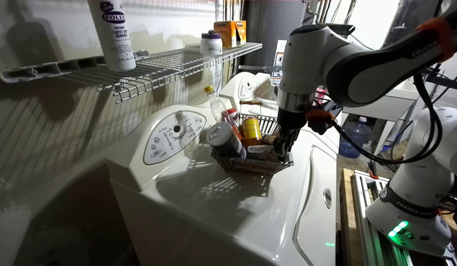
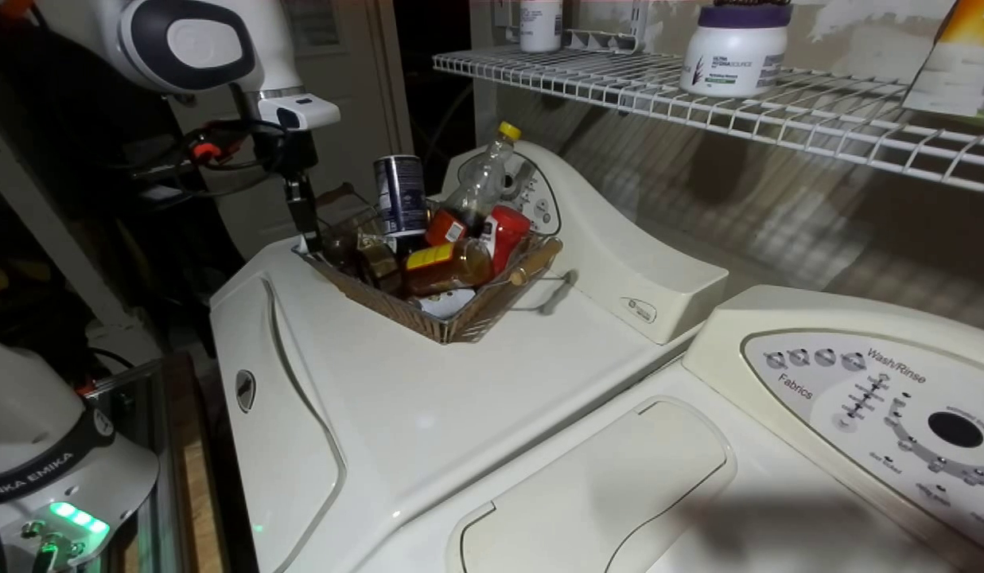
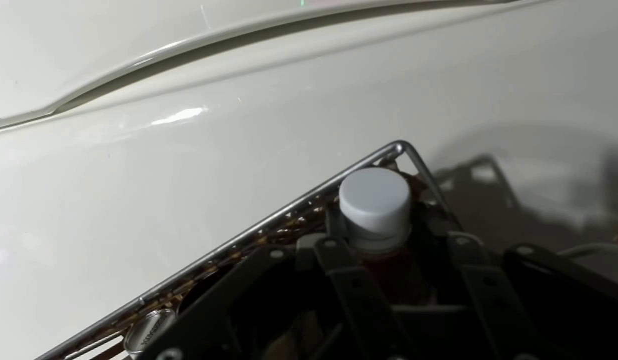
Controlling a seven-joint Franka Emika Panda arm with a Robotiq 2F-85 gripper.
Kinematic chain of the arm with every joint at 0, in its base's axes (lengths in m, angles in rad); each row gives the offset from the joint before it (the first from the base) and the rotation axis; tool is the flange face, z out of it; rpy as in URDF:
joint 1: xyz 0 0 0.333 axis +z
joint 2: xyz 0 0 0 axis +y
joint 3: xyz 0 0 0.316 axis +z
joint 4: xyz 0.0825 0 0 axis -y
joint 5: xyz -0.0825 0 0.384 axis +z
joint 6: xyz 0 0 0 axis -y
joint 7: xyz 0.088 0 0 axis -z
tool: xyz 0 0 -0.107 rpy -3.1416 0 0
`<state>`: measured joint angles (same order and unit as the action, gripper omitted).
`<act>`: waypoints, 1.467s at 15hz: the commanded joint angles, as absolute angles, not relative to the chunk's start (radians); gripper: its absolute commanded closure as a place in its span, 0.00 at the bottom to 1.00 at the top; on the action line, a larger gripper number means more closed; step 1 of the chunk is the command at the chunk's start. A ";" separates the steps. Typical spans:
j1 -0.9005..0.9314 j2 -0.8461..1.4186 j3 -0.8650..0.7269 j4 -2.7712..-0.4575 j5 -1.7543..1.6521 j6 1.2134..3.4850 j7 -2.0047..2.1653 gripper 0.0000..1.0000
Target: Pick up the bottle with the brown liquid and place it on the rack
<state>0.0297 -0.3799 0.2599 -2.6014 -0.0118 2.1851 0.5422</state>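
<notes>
The slim bottle (image 1: 258, 149) lies slanted in the basket, pale label showing, among other containers. In the wrist view its white cap (image 3: 374, 202) points up by the basket's corner, with dark red-brown liquid below. My gripper (image 1: 283, 153) points down into that corner; it also shows in an exterior view (image 2: 313, 245). In the wrist view its fingers (image 3: 381, 227) stand either side of the bottle's neck, partly closed. The left finger is close to the cap; darkness hides whether the right one touches. The white wire rack (image 1: 169, 70) is on the wall above, also in an exterior view (image 2: 818, 119).
The wicker basket (image 2: 380, 306) stands on a white machine and holds a yellow-capped bottle (image 1: 217, 105), a dark canister (image 1: 224, 138) and a yellow-labelled jar (image 1: 252, 130). On the rack stand a white spray bottle (image 1: 115, 40), a purple-lidded tub (image 1: 211, 44) and an orange box (image 1: 228, 33).
</notes>
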 commanded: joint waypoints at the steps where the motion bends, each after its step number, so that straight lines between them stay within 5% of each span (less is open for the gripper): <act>1: 0.037 -0.370 0.230 -2.580 0.000 2.152 0.524 0.89; 22: 0.000 -0.267 0.018 -2.302 0.501 1.814 0.545 0.89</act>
